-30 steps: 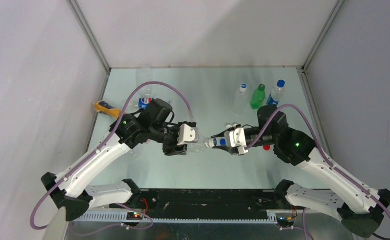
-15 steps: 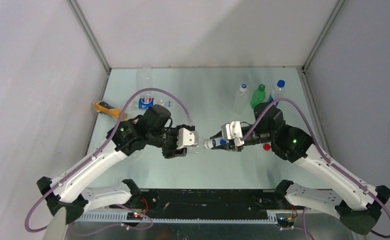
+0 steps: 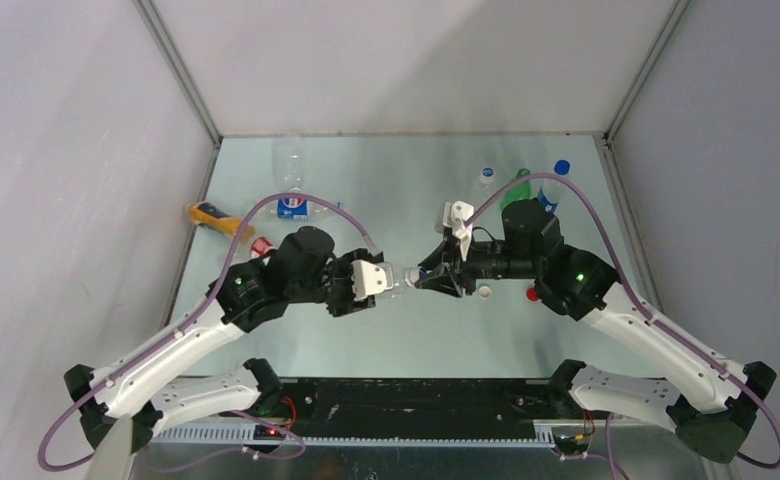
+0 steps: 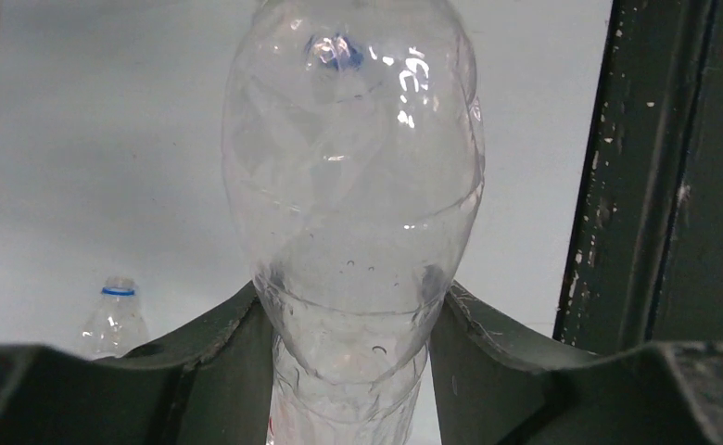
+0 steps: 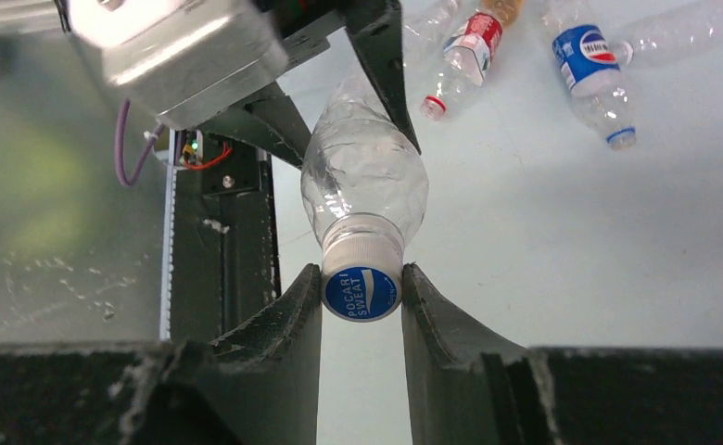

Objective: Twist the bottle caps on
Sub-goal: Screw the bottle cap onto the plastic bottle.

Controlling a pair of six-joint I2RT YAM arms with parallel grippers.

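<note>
At mid-frame the clear bottle (image 4: 353,167) is clamped by the left gripper (image 4: 348,311) and its Pocari Sweat cap (image 5: 362,293) pinched by the right gripper (image 5: 361,278), so cross-threading is risked if either tilts.

clear bottle (image 5: 365,181): tilted, aloft | cap (image 5: 362,289): white, blue top, on its neck

9 bottles (image 3: 291,205), 2 loose caps (image 3: 484,292), 1 white, 1 red

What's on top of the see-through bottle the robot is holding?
A white cap with a blue top, pinched by the right gripper. It hides the mouth of the bottle, so the threads underneath can't be seen.
</note>
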